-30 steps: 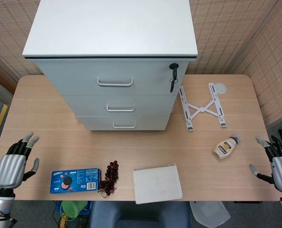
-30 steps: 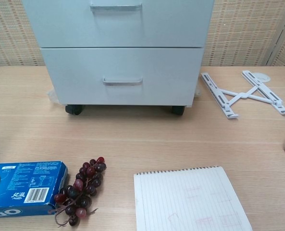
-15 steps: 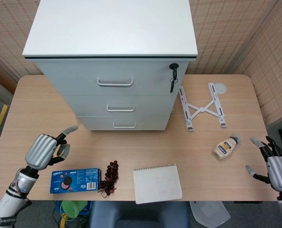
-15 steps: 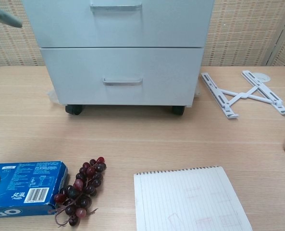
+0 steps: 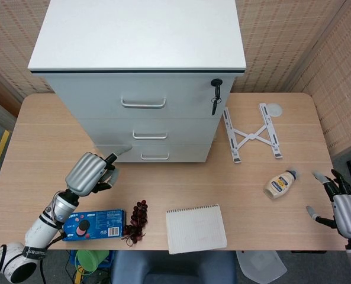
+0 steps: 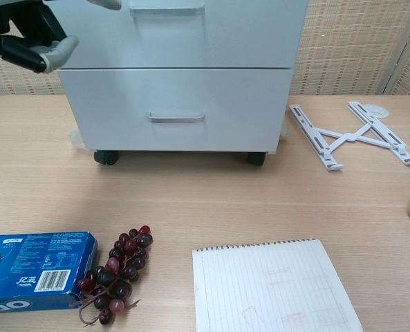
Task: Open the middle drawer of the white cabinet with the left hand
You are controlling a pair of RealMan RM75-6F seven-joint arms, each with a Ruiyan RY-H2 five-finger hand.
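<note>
The white cabinet (image 5: 138, 35) stands at the back of the table with three drawers, all closed. The middle drawer's handle (image 5: 150, 135) (image 6: 166, 10) is untouched. My left hand (image 5: 92, 173) (image 6: 32, 34) hovers in front of the cabinet's lower left corner, left of and below that handle. Most of its fingers are curled in, one stretches toward the cabinet front, and it holds nothing. My right hand (image 5: 344, 207) hangs at the table's right edge with fingers spread and nothing in it.
A blue Oreo box (image 5: 95, 225), a grape bunch (image 5: 137, 220) and a notebook (image 5: 196, 228) lie along the front edge. A white folding stand (image 5: 252, 133) and a mayonnaise bottle (image 5: 280, 184) lie right of the cabinet. A key (image 5: 215, 94) hangs in the top drawer's lock.
My left hand has risen from the front left of the table, curled its fingers and travelled right and forward to the cabinet's lower left front. The right hand has barely moved.
</note>
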